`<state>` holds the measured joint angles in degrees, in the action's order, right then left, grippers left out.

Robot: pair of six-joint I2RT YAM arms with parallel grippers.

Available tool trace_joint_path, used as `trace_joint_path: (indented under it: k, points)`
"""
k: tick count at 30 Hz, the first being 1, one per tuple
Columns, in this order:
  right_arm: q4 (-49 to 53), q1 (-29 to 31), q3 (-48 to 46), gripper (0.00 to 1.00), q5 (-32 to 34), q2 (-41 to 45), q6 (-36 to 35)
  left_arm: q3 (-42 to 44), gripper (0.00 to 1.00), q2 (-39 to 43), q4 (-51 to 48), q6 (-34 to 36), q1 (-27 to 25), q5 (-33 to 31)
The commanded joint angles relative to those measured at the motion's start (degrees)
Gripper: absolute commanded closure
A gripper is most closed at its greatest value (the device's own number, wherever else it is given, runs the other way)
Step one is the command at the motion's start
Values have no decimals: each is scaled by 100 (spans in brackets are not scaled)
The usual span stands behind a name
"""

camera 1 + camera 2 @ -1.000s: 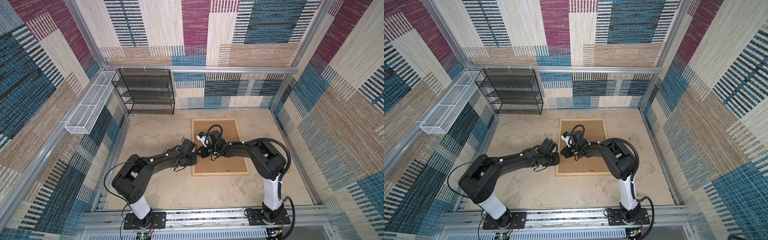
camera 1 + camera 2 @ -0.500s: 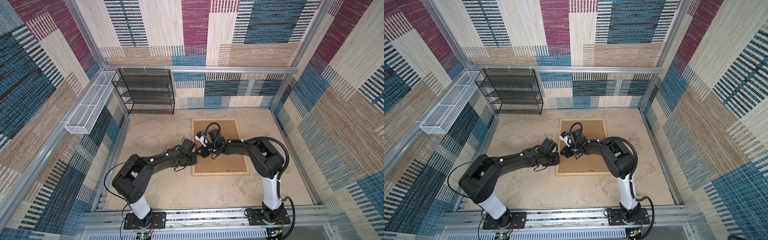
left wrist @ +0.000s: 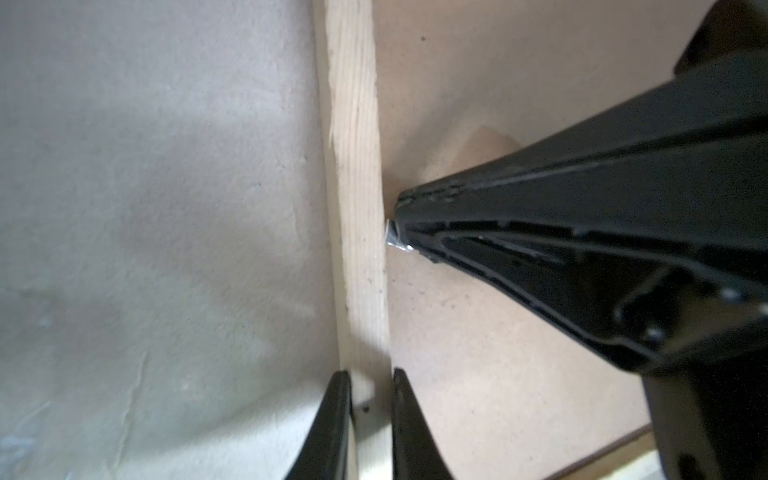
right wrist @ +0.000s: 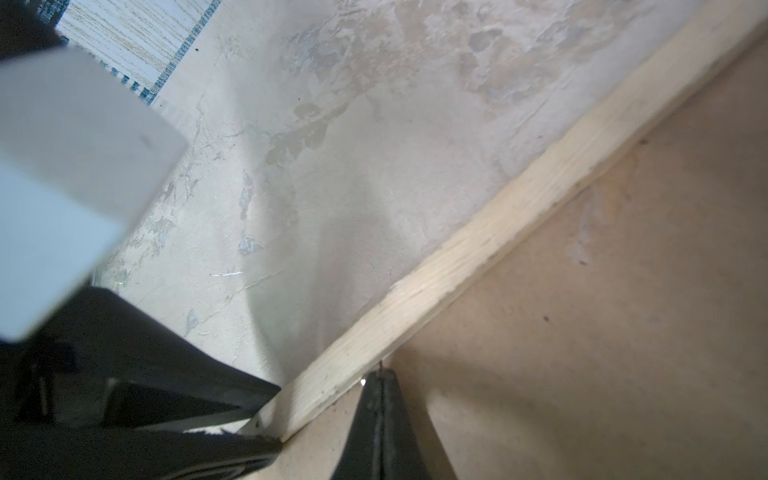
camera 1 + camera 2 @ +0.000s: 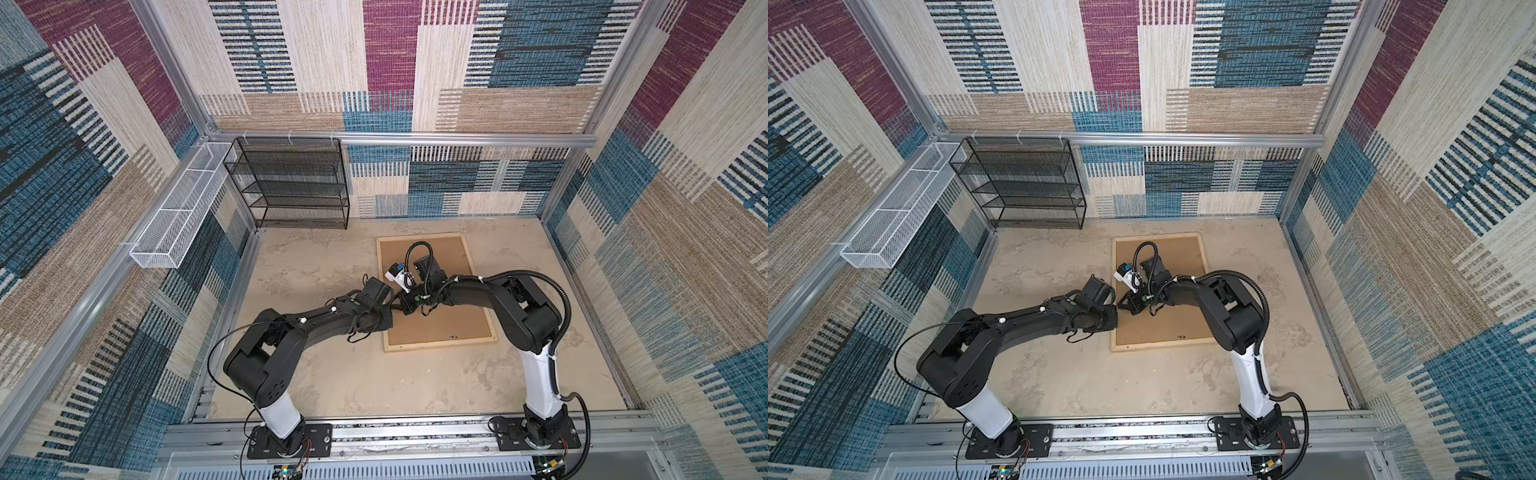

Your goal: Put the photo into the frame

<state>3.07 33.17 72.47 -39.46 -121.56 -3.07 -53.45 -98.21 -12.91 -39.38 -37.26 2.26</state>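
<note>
The frame [image 5: 440,344] [image 5: 1163,345] lies flat on the floor, a thin pale wood rim round a brown backing board [image 5: 449,324]. The photo is hidden. My left gripper [image 3: 368,376] is shut on the frame's left strip [image 3: 353,166], one finger on each side of it; in both top views it sits at that strip [image 5: 389,310] [image 5: 1116,311]. My right gripper [image 4: 379,374] is shut, its tip resting on the board against the strip's inner edge [image 4: 478,249]. There it touches a small metal tab [image 3: 392,239]. The two grippers [image 5: 397,306] nearly meet.
A black mesh shelf [image 5: 291,183] stands at the back left corner. A white wire basket [image 5: 178,208] hangs on the left wall. Patterned walls close in all sides, with bare beige floor [image 5: 332,374] in front of the frame.
The right wrist has swung slightly toward the far side while its tip stays at the frame's left strip. The left arm has not moved.
</note>
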Motion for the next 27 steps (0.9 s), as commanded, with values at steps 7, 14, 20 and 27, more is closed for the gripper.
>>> trace_joint_path:
  k: [7, 14, 20, 27]
  points:
    - [103, -170, -197, 95, 391, 33, 1065, 74, 99, -235, 197, 372, -27, 424]
    - [159, -176, 28, 98, 543, -216, 1236, 72, 100, -233, 192, 378, -27, 441]
    - [206, -179, 70, 100, 567, -296, 1273, 83, 100, -224, 196, 387, -21, 442]
    - [260, -170, -241, 100, 229, -152, 1064, 32, 100, -251, 155, 396, -27, 420]
